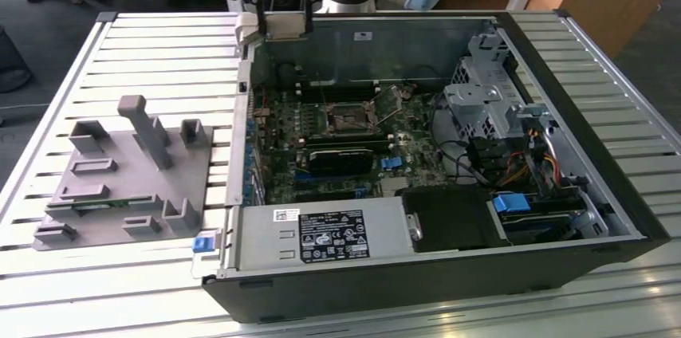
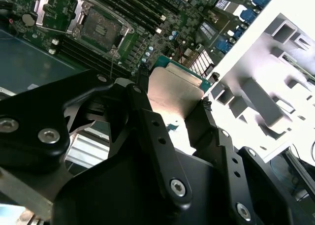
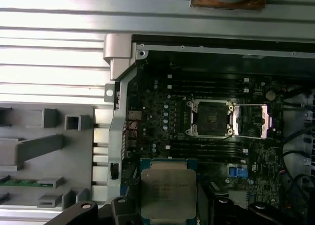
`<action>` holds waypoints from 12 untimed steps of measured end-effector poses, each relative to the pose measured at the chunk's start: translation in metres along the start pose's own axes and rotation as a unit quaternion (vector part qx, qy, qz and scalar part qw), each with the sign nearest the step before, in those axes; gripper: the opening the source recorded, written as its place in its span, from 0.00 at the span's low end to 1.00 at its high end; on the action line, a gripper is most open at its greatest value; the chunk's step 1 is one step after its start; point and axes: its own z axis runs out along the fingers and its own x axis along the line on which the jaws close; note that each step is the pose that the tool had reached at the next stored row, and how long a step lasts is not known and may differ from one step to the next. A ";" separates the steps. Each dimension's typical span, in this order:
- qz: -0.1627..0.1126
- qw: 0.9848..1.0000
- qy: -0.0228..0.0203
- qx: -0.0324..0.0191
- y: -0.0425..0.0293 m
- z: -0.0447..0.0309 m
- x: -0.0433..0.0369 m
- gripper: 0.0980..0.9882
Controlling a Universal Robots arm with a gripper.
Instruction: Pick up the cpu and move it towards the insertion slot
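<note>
Aloft, end effector (image 2: pixel 172 104) clamps cpu (image 3: pixel 168 191), metal top camera-facing.

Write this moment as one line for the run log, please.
gripper: shut on cpu | cpu: lifted, above motherboard | insertion slot: open, empty, apart from cpu

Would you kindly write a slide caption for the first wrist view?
Tool holding the cpu above the motherboard, short of the open insertion slot.
</note>
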 end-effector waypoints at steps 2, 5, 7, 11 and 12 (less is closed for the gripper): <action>0.000 1.000 0.000 0.000 0.0012 0.0004 -0.0021 0.50; 0.000 1.000 0.000 0.000 0.0030 0.0009 -0.0052 0.50; 0.000 1.000 0.000 -0.001 0.0042 0.0013 -0.0071 0.50; 0.000 1.000 0.000 -0.001 0.0067 0.0019 -0.0107 0.50; 0.000 1.000 0.000 -0.001 0.0073 0.0021 -0.0113 0.50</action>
